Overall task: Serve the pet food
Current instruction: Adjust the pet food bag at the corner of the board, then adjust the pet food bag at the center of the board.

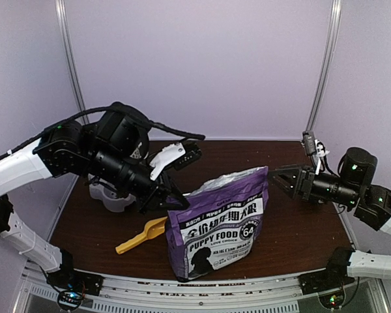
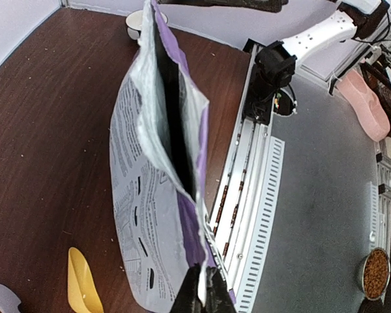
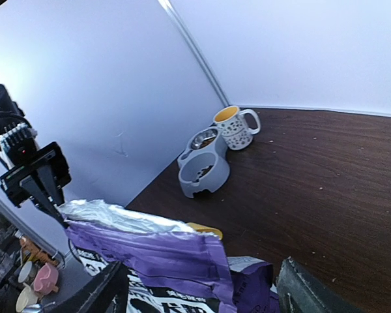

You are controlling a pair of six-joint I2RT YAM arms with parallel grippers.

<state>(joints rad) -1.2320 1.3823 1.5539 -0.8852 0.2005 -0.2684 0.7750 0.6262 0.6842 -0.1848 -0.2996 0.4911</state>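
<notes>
The purple-and-white pet food bag (image 1: 218,225) stands upright at the table's front centre. Its torn top gapes open (image 2: 169,98), and the pellets inside are hidden. My left gripper (image 2: 205,297) is shut on the thin top edge at the bag's left corner (image 1: 176,199). My right gripper (image 1: 274,176) stands open right at the bag's upper right corner. In the right wrist view its dark fingers (image 3: 107,290) flank the crumpled purple rim (image 3: 163,257), with no contact that I can make out. The grey double bowl (image 3: 202,169) holds a few brown bits.
A yellow scoop (image 1: 140,238) lies on the table left of the bag. The grey bowl (image 1: 111,195) sits partly under my left arm, with a spotted mug (image 3: 234,127) behind it. A metal dish of kibble (image 2: 376,274) stands off the table.
</notes>
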